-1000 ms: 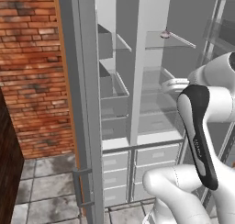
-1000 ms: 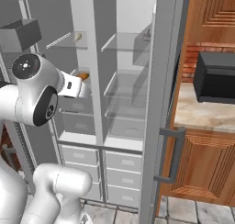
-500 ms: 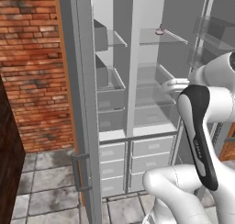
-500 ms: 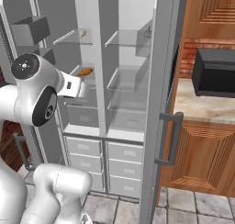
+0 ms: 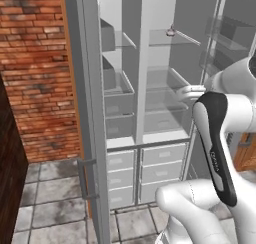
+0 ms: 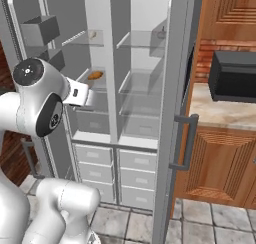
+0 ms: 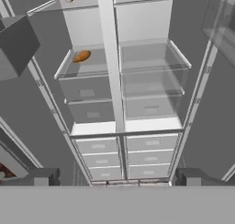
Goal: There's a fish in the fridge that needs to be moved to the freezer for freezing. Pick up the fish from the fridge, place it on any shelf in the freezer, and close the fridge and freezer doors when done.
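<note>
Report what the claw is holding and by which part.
Nothing. The claw is open and empty, facing the open fridge from a distance.

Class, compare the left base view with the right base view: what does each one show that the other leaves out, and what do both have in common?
Left base view: a red brick wall beside the open unit.

Right base view: a black microwave on a counter, wooden cabinets below it, and an orange item on a shelf in the left-hand compartment.

Both: the open grey unit's shelves, its white drawers at the bottom, and the robot's white arm in front.
</note>
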